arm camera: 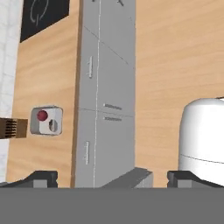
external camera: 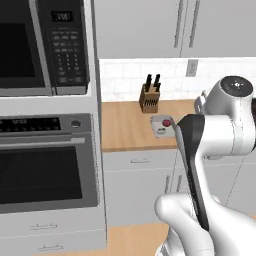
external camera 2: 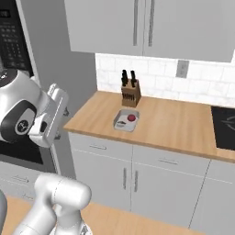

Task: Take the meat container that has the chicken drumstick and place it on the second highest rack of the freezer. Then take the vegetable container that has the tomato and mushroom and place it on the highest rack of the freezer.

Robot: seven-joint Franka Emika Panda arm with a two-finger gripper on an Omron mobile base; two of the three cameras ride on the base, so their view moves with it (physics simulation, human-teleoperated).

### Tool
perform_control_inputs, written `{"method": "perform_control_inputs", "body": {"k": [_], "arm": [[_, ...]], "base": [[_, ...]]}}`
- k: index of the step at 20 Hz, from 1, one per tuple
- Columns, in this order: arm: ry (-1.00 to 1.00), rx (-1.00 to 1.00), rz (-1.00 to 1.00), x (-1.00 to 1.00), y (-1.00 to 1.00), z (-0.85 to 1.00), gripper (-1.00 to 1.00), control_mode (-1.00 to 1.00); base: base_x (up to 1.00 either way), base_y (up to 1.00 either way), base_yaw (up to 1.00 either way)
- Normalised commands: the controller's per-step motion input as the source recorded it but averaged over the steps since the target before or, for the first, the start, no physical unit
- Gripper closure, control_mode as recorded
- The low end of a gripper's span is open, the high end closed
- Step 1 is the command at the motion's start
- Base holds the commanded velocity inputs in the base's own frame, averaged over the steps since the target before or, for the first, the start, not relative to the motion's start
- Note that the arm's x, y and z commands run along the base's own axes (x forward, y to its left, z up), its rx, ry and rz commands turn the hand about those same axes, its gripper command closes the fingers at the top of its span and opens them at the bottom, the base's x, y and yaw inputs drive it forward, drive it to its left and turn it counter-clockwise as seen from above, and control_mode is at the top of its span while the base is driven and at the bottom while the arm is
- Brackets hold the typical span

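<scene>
The vegetable container (arm camera: 46, 120), a small grey tray, lies on the wooden counter (external camera 2: 170, 124) in front of a knife block. In it are the red tomato (arm camera: 42, 115) and the mushroom (arm camera: 52, 125). The base views show the same container (external camera: 162, 125) (external camera 2: 126, 120) and tomato (external camera 2: 131, 118). My gripper (arm camera: 114, 177) is open, fingertips (arm camera: 41, 177) far apart with nothing between them. It hangs high above the floor in front of the cabinets, well away from the tray. The meat container, chicken drumstick and freezer are out of view.
A knife block (external camera 2: 130, 93) stands behind the tray by the tiled wall. A black cooktop (external camera 2: 225, 125) lies at the counter's right end. A microwave (external camera: 42, 45) and black-fronted oven (external camera: 45, 165) fill the tall unit left of the counter. Wall cabinets hang overhead.
</scene>
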Motion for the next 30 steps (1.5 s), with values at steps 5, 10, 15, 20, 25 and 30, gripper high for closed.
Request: {"method": "perform_control_inputs", "body": {"k": [5, 10, 15, 20, 25, 30], "arm": [[0.00, 0.00, 0.00, 0.00, 0.00, 0.00, -1.00, 1.00], [0.00, 0.00, 0.00, 0.00, 0.00, 0.00, -1.00, 1.00], [0.00, 0.00, 0.00, 0.00, 0.00, 0.00, -1.00, 1.00], [0.00, 0.00, 0.00, 0.00, 0.00, 0.00, -1.00, 1.00], [0.00, 0.00, 0.00, 0.00, 0.00, 0.00, -1.00, 1.00], [0.00, 0.00, 0.00, 0.00, 0.00, 0.00, -1.00, 1.00]], "base": [[0.00, -0.84, -0.27], [0.00, -0.73, -0.21], [0.04, -0.31, -0.12], [0.30, 0.02, 0.00], [0.40, 0.05, 0.00], [0.61, 0.41, 0.00]]}}
